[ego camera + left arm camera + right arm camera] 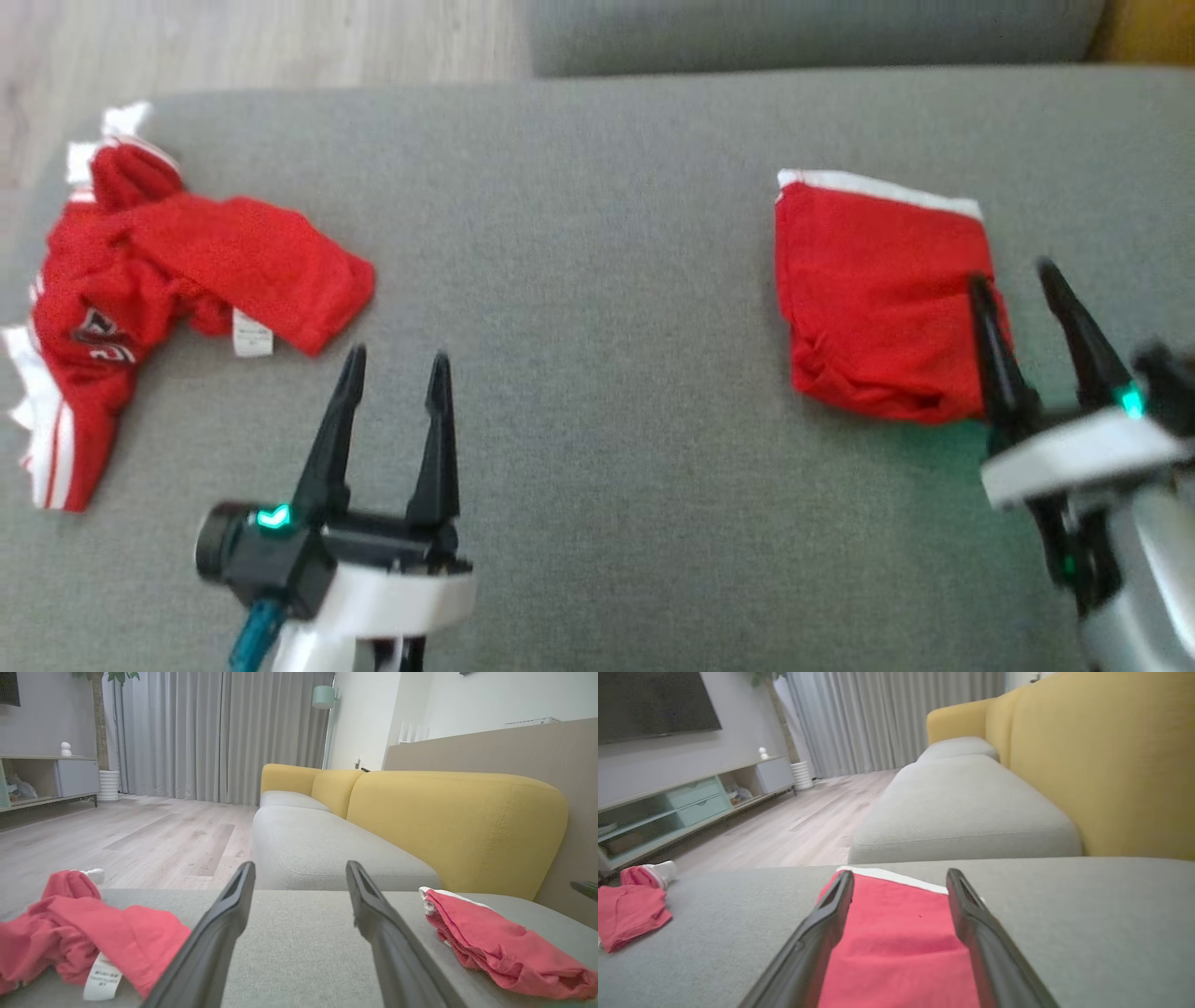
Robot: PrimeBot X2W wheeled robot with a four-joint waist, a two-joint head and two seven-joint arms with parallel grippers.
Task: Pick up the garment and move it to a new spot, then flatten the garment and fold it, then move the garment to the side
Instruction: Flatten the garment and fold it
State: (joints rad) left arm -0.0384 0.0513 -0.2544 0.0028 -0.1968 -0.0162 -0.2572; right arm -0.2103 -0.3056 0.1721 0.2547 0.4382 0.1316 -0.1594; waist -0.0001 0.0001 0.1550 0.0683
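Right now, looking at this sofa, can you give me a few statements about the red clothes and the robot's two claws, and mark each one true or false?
1. A folded garment and a crumpled garment, both red, lie apart on the grey cushion. True.
2. The right gripper is clamped shut on the folded garment. False: its fingers stand apart at that garment's edge.
3. The left gripper is open and holds nothing. True.
4. The crumpled garment lies on the robot's right. False: it lies on the left and the folded one on the right.
5. The sofa's backrest is yellow. True.
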